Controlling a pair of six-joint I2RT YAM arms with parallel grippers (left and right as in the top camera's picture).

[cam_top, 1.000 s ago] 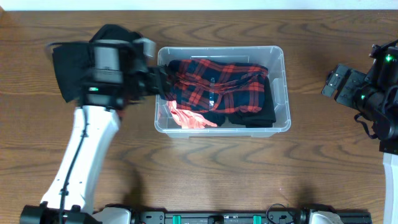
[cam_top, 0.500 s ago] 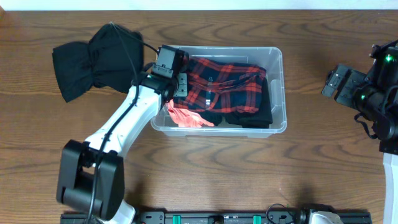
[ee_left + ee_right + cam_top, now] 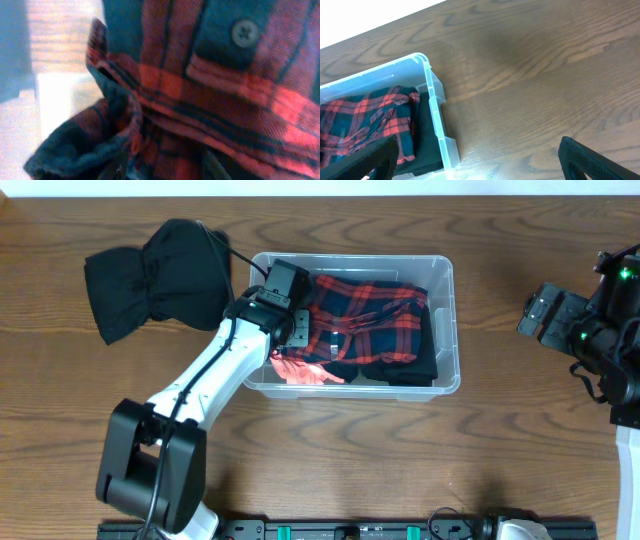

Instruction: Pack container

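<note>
Beneath the left tool (image 3: 298,330): red-and-navy plaid shirt (image 3: 225,90), inside the container (image 3: 447,280); fabric fills that tool's camera, so its spread cannot be told. Left of this tool, on the table (image 3: 400,460): black garment (image 3: 150,275). Well apart from the container, right tool (image 3: 479,150): jaws wide apart.

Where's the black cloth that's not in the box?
In the overhead view, the black cloth lies on the table at the upper left, just outside the bin's left end.
</note>
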